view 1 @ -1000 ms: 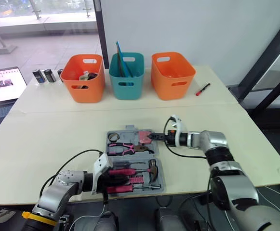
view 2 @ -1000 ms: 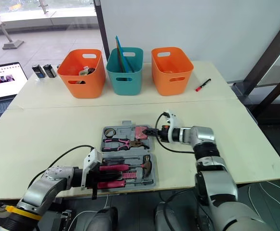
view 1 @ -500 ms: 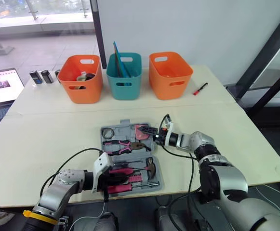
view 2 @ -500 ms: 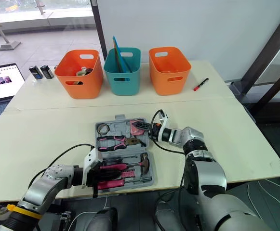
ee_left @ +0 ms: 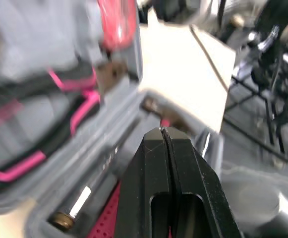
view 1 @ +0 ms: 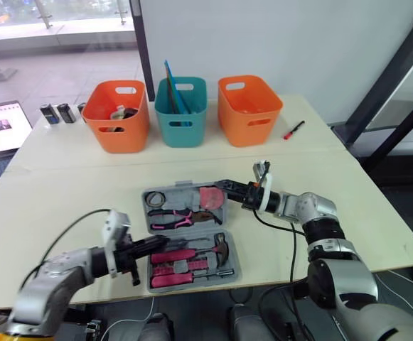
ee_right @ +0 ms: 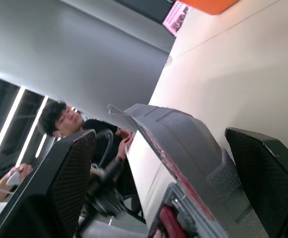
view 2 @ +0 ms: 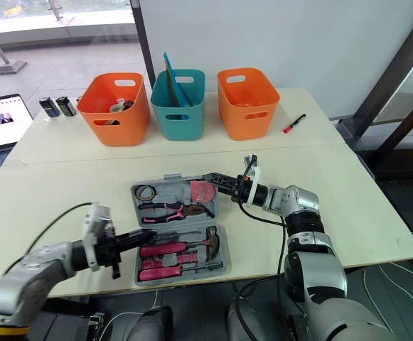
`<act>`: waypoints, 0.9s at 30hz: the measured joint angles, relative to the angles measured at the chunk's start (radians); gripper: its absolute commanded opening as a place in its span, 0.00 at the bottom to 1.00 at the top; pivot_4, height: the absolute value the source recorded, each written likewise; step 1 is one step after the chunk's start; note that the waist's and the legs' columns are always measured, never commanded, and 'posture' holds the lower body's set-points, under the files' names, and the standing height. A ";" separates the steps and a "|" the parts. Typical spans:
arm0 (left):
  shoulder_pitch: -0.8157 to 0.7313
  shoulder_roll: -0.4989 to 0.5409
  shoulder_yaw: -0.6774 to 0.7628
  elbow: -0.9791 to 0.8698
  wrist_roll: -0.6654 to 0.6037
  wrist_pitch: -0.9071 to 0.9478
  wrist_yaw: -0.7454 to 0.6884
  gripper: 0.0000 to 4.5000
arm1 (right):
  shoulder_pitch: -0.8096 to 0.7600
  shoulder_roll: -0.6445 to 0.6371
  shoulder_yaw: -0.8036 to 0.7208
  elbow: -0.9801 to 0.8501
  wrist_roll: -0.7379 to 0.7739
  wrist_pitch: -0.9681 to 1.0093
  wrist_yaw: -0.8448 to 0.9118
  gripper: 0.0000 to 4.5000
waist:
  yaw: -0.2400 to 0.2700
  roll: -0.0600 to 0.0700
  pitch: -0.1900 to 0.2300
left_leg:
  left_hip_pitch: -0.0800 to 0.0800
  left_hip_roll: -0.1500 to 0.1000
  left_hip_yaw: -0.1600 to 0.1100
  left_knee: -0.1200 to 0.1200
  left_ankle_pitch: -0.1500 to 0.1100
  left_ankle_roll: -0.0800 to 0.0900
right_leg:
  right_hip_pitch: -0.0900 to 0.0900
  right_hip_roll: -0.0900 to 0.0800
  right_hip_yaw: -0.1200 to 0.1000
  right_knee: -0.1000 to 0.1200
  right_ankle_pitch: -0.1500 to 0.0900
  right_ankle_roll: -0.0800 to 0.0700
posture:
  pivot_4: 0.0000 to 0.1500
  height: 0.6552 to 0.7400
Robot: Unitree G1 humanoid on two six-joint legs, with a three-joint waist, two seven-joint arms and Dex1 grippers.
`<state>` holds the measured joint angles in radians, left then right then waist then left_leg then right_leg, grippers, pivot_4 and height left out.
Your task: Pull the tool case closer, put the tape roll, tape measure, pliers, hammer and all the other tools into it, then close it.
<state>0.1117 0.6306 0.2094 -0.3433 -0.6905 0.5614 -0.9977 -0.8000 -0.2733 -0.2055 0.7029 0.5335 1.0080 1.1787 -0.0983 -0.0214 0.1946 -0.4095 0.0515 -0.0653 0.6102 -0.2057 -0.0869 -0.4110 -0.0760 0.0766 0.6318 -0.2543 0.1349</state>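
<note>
The grey tool case lies open on the table in front of me. Its far half holds a tape roll, pink-handled pliers and a pink tape measure. A hammer and pink-handled screwdrivers lie in the near half. My right gripper is open, its fingers standing either side of the far half's right rim. My left gripper is shut and empty, its tip at the near half's left edge, pointing into the case.
Along the table's far side stand an orange bin, a teal bin and a second orange bin. A red marker lies at the far right. A laptop and small dark cans sit at the far left.
My left gripper has pulled back to the left, off the pink-handled tools to the case's left edge. My right gripper has stayed at the far half's right rim.
</note>
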 measured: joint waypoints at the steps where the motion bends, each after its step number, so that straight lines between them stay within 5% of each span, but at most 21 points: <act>1: 0.025 0.020 0.039 -0.014 -0.023 0.012 0.000 0.00 | 0.010 -0.010 0.005 -0.022 0.005 0.012 0.008 0.98 | 0.001 0.001 0.000 | 0.000 0.000 0.000 0.000 0.000 0.000 | 0.000 0.000 0.000 0.000 0.000 0.000 | 1.00 0.93; 11: 0.201 0.194 0.450 -0.006 -0.234 0.135 -0.061 0.00 | 0.163 -0.107 0.102 -0.325 0.097 0.112 0.079 0.98 | 0.006 0.001 0.001 | -0.001 -0.001 0.002 0.001 0.000 -0.001 | -0.002 -0.003 0.000 -0.003 0.000 -0.002 | 1.00 0.93; 18: 0.213 0.237 0.438 0.106 -0.067 0.012 -0.103 0.00 | 0.374 -0.323 0.173 -0.668 0.167 0.093 0.187 0.98 | 0.006 0.000 0.001 | -0.007 -0.001 0.004 -0.001 -0.001 -0.001 | -0.009 -0.004 0.000 -0.004 -0.001 -0.003 | 1.00 0.93; 27: 0.191 0.172 0.323 0.106 0.135 -0.174 -0.023 0.00 | 0.552 -0.502 0.111 -0.753 0.048 -0.269 0.172 0.98 | 0.016 -0.001 0.001 | -0.015 -0.001 0.005 0.001 -0.001 -0.001 | -0.016 -0.004 0.001 -0.003 0.000 -0.004 | 1.00 0.93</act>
<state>0.3028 0.8027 0.5324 -0.2372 -0.5560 0.3871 -1.0212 -0.2480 -0.7750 -0.0944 -0.0505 0.5817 0.7391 1.3503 -0.0823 -0.0225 0.1955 -0.4243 0.0509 -0.0603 0.6114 -0.2063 -0.0876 -0.4275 -0.0798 0.0774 0.6291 -0.2544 0.1314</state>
